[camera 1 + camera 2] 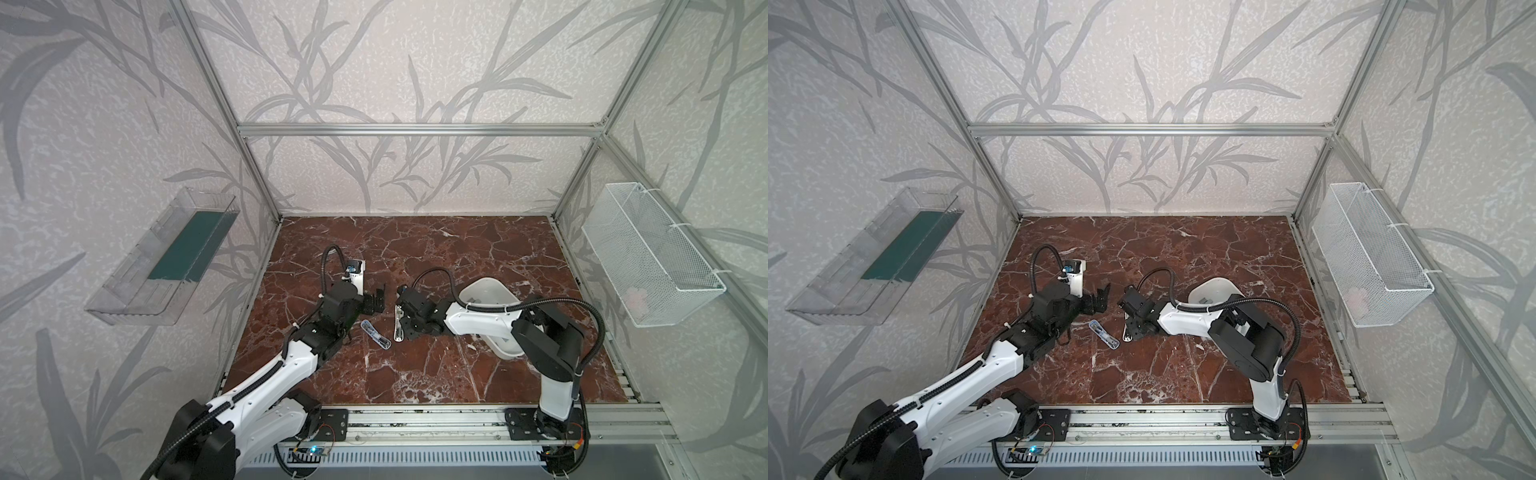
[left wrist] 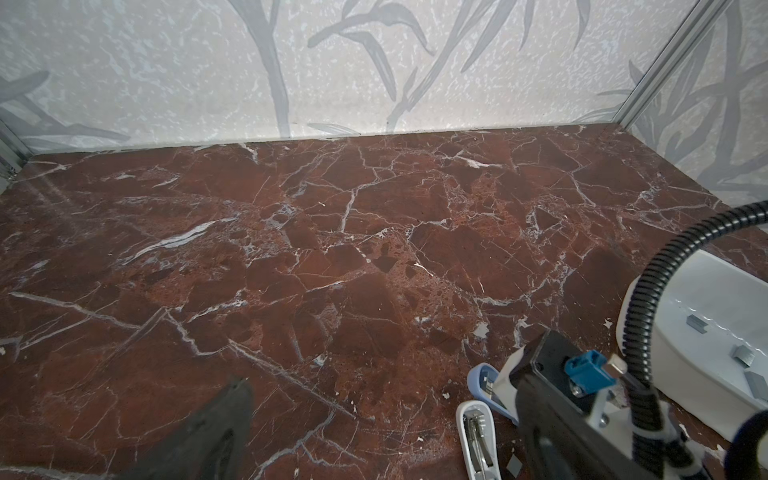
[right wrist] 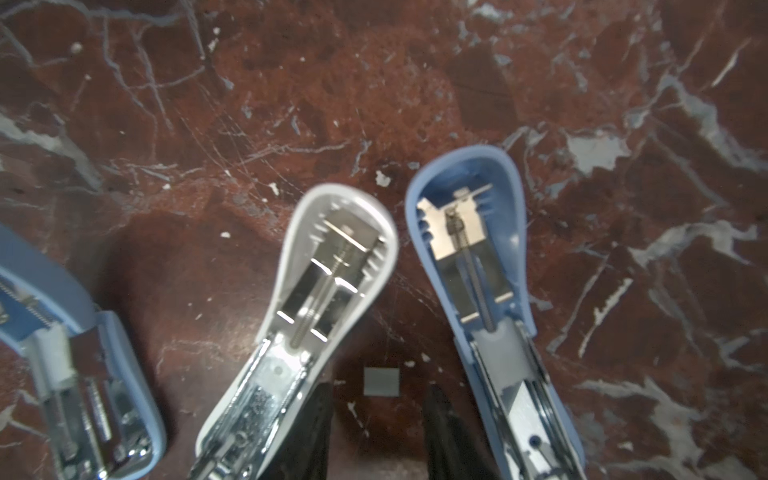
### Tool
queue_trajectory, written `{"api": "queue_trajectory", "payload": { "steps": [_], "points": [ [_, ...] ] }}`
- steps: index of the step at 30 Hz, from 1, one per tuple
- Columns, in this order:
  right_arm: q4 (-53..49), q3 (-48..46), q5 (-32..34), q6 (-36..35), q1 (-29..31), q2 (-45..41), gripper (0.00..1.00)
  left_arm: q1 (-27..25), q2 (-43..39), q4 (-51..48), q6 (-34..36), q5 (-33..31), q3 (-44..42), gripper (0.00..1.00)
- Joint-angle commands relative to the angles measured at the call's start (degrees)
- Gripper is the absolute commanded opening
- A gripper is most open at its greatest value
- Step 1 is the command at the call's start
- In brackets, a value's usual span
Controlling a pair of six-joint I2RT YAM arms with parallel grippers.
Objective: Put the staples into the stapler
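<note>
**Staples, loose and in the tray, with three opened staplers**

1. Loose staple strip (image 3: 381,381): small, flat and grey. We find it lying on the surface (image 1: 415,257) just beside the white stapler (image 3: 332,291). It sits between that stapler and the second blue stapler (image 3: 478,270) and touches neither.
2. Staples (image 2: 698,330): we see several more grey strips scattered in the white tray (image 1: 478,286). In both top views the tray stands to the right of the white stapler, partly under the right arm.
3. White stapler: folded open, with its spring and metal channel facing up.
4. Second blue stapler: also open, just beside the white stapler on the tray side. In the top views the right arm hides most of it.
5. Blue stapler (image 1: 376,334): open, lying at a slant just left of the white stapler.
6. Right hand (image 3: 380,399): it points down over the loose strip. We note its two dark fingers (image 3: 440,415) spread to either side of the strip, clear of it and pinching nothing.
7. Left hand (image 1: 376,299): left of the white stapler and farther back. Its fingers are spread wide and it is empty.
8. Wire basket (image 1: 656,257): on the side wall, well to the right of the white stapler.
9. Clear bin (image 1: 166,257): on the opposite wall, well to the left of the white stapler.
</note>
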Motion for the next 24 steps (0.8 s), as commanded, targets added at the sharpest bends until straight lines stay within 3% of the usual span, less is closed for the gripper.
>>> {"api": "queue_trajectory", "payload": {
  "steps": [1,7,17,24],
  "points": [
    [-2.5,1.5,2.5,-0.9,0.4,1.3,0.39,0.3,0.2,1.0,-0.3,0.5,1.9,0.99],
    [-2.9,3.0,2.7,-2.1,0.3,2.9,0.36,0.4,0.4,0.7,-0.3,0.8,2.2,0.99],
    [-2.7,3.0,2.3,-1.5,0.4,3.4,0.21,0.4,0.2,0.6,-0.2,0.6,2.1,0.99],
    [-2.6,1.3,2.5,-0.4,0.4,-0.8,0.15,0.4,0.2,0.6,-0.1,0.3,2.1,0.99]
  ]
}}
